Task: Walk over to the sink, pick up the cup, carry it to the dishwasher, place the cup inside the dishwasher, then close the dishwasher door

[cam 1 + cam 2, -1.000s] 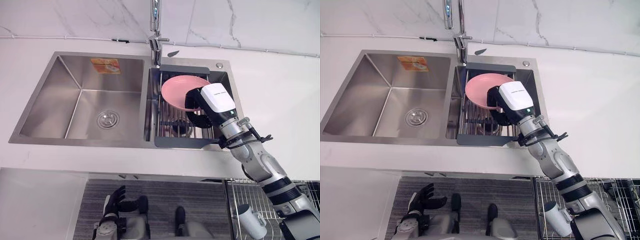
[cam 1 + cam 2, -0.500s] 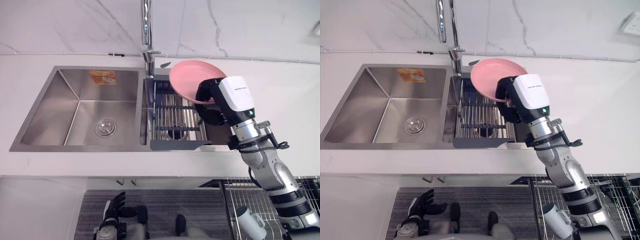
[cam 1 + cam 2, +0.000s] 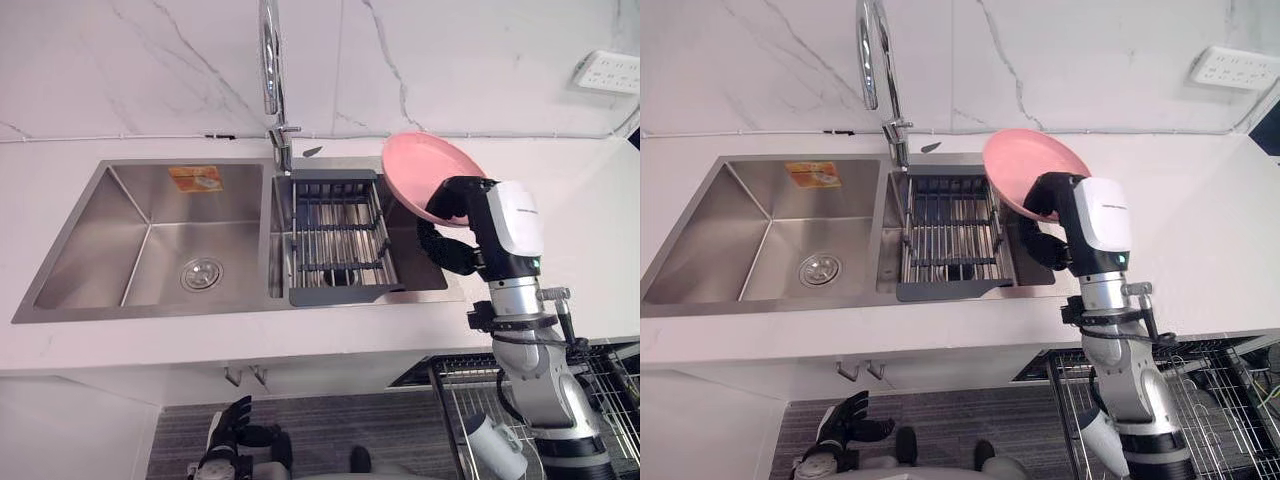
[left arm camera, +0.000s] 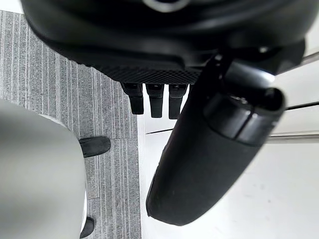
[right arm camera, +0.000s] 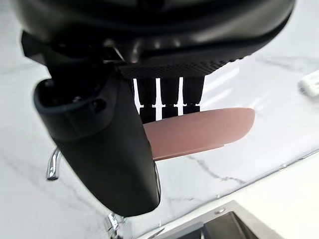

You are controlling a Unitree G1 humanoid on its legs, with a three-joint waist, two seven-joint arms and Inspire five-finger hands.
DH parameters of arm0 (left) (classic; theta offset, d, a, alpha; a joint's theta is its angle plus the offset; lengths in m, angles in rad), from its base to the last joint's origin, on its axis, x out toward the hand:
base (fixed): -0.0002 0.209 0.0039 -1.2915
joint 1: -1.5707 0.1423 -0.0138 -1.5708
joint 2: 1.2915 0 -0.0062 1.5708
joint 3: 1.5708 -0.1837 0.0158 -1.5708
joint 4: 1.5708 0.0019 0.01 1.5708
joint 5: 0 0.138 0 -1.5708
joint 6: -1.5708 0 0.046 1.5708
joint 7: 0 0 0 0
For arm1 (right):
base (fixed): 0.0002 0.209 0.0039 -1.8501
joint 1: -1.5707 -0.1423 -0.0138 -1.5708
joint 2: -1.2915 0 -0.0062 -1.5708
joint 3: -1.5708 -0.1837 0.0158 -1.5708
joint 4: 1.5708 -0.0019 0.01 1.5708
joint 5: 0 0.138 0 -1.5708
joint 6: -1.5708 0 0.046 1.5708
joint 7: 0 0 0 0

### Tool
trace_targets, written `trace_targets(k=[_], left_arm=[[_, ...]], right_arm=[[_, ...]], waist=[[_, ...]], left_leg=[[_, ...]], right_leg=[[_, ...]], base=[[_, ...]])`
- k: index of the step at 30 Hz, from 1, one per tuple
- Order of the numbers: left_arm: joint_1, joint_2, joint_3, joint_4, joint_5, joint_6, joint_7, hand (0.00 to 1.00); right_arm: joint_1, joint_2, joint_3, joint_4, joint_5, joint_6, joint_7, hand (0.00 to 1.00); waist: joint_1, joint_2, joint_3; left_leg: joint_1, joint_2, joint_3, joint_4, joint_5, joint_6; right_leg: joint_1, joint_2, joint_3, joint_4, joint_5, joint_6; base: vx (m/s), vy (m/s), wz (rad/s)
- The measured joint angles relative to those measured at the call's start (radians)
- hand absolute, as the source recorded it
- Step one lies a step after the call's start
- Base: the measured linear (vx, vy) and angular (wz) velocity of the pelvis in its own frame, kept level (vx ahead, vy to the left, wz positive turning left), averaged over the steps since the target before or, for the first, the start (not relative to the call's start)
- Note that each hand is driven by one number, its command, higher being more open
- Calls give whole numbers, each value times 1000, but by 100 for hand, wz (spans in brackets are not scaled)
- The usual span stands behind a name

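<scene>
My right hand (image 3: 450,215) is shut on the rim of a pink plate (image 3: 425,175), which it holds tilted in the air above the right end of the sink (image 3: 60,300). In the right wrist view the thumb (image 5: 99,144) and fingers pinch the plate (image 5: 199,132) edge-on. A white cup (image 3: 495,447) lies in the wire dishwasher rack (image 3: 460,400) below the counter at the lower right, beside my right arm. My left hand (image 3: 232,425) hangs low over the floor in front of the counter, fingers relaxed and holding nothing.
A dark wire drying rack (image 3: 335,235) sits in the sink's right basin; the left basin (image 3: 150,230) has a drain. The tall faucet (image 3: 270,70) rises behind the sink. White counter (image 3: 590,200) spreads to the right, with a wall outlet (image 3: 608,72) above.
My right hand has lifted the pink plate out of the drying rack, up and to the right. The whole view has also shifted, showing more wall.
</scene>
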Motion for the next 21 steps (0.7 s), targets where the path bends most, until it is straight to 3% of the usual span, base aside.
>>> trace_targets(k=[11,15,18,20,21], left_arm=[[1,2,-19,-3,26,0,0,90],[0,-2,-20,-5,25,-2,3,90],[1,-3,-2,-11,6,14,19,90],[1,-3,12,-13,-18,18,31,90],[-1,-3,28,-12,-47,29,35,90]], right_arm=[[129,87,-53,-73,24,1,-37,30],[155,128,-87,-73,22,12,-45,30],[159,138,-94,-59,10,42,-48,30],[160,140,-103,-45,-3,68,-49,30],[160,140,-113,-26,-13,89,-50,30]], waist=[[-21,-1,-3],[-23,-3,-1],[-21,-4,4],[-27,-1,23],[-28,7,34]], left_leg=[[-23,-2,1,35,-23,-9],[-41,-12,29,122,-92,-3],[-69,-6,113,212,-162,3],[-77,10,182,268,-199,18],[-82,35,233,311,-226,36]], right_leg=[[-46,2,44,36,-3,1],[-93,2,153,77,-4,12],[-150,21,280,102,6,34],[-170,11,275,112,-11,15],[-183,-19,176,123,-17,-36]], base=[[-12,9,-11],[7,43,-76],[-16,62,-122],[-51,101,-128],[-59,95,-94]])
